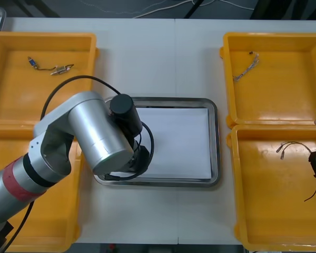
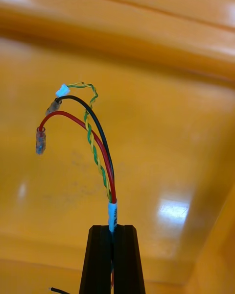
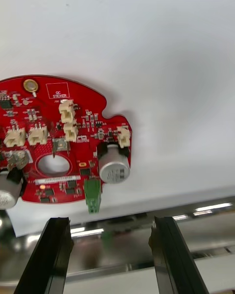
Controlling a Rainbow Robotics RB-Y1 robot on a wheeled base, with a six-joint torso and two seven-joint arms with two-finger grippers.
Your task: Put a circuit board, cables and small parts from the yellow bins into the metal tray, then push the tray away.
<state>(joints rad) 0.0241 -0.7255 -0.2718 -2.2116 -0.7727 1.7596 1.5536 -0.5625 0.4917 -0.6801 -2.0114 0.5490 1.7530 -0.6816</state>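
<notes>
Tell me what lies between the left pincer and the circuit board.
Left wrist view: just the white floor and shiny rim of the metal tray lie between the open left pincer and the red circuit board.

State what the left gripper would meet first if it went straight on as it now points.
Probably the metal tray, its rim between the open fingers of the left gripper; the red circuit board lies just beyond. Depth is unclear.

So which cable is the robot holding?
The red, black and yellow-green cable, pinched in the right gripper. The blue-white cable and the thin dark cable just lie in the right bins.
</notes>
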